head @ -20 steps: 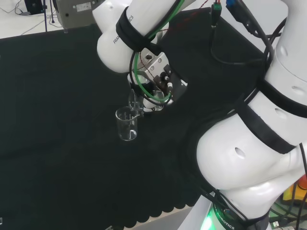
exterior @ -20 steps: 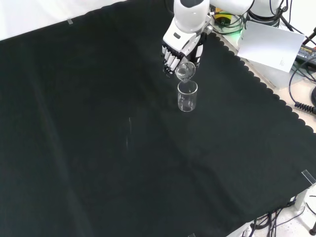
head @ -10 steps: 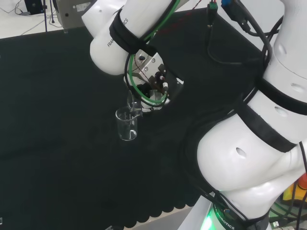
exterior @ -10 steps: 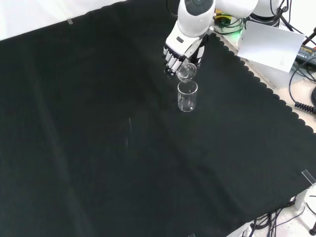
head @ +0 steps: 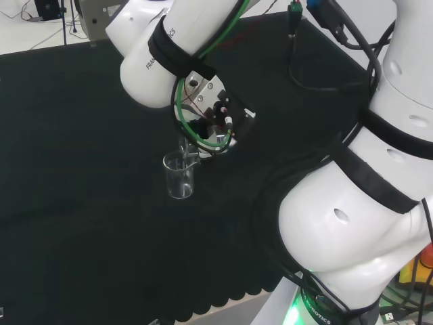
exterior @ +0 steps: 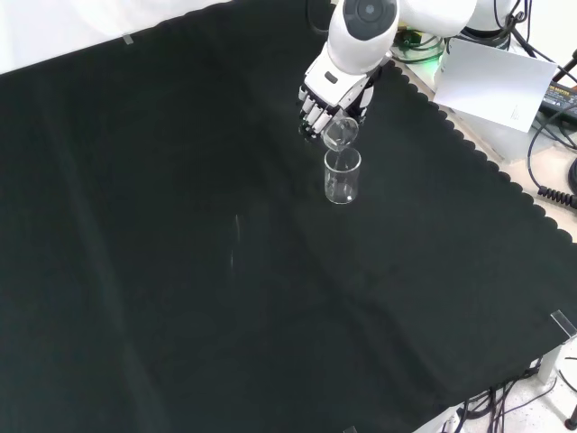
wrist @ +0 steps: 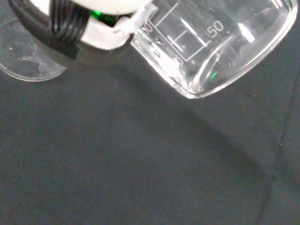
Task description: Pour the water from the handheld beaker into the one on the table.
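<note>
A: What differs from a second ago?

B: In the head view the arm's white link has swung toward the upper left of the frame and the wrist has rolled with it. In the front view the robot hand (exterior: 330, 96) sits much where it did, near the top centre, with the arm's link above it shifted a little to the right. The standing beaker (exterior: 342, 176) has not moved on the counter (exterior: 180, 271).

A: And the robot hand's state?

B: Its fingers are curled around the handheld beaker (exterior: 339, 133), grasping it.

A: Where is that beaker relative to the robot hand?

B: Just below the fingers in the front view, tilted steeply, its mouth right above the rim of the standing beaker. In the head view the standing beaker (head: 179, 175) is left of centre, with the handheld one (head: 187, 145) tipped over its rim. The wrist view shows the handheld beaker (wrist: 211, 42) lying nearly on its side.
</note>
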{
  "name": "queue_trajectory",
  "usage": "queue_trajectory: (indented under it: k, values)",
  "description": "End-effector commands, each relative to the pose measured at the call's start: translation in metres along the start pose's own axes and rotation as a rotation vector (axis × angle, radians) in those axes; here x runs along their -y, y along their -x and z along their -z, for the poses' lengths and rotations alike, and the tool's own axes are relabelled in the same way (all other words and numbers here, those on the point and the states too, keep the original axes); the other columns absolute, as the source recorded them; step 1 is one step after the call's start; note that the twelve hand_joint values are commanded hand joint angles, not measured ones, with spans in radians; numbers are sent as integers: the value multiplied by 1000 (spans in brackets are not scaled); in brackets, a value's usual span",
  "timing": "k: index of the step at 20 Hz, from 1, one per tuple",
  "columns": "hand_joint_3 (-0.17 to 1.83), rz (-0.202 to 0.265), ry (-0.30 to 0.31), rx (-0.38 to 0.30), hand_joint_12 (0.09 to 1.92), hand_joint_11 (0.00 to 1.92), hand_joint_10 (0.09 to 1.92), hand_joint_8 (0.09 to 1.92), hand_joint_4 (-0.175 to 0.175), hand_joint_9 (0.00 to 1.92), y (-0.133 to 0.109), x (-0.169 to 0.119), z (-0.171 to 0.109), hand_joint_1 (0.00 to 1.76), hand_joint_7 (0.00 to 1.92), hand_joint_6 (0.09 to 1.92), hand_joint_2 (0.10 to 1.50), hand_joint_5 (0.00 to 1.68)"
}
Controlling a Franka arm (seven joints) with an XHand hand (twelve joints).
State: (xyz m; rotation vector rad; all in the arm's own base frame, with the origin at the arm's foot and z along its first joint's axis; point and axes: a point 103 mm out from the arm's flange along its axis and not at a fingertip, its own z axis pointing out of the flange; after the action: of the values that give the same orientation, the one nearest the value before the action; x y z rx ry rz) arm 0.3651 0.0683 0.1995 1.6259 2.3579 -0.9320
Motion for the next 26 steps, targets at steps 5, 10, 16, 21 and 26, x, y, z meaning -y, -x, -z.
queue_trajectory:
  k: [5, 10, 16, 21, 26]
  values:
    - [-175, -3, -13, 47, 602, 1458, 230, 722, -32, 1808, -5, 1, 7, 1191, 1527, 113, 1021, 1497]
    - [-175, -7, -9, 51, 603, 1458, 233, 726, -33, 1807, -6, 1, 9, 1191, 1525, 118, 1022, 1495]
    - [-175, -6, -15, 87, 604, 1458, 238, 730, -34, 1805, -10, 1, 13, 1192, 1523, 125, 1022, 1491]
    - [-175, -2, -20, 114, 606, 1458, 241, 733, -34, 1803, -13, 1, 16, 1191, 1522, 131, 1022, 1489]
    - [-175, -2, -25, 136, 606, 1458, 245, 736, -34, 1801, -15, 2, 18, 1191, 1520, 137, 1023, 1486]
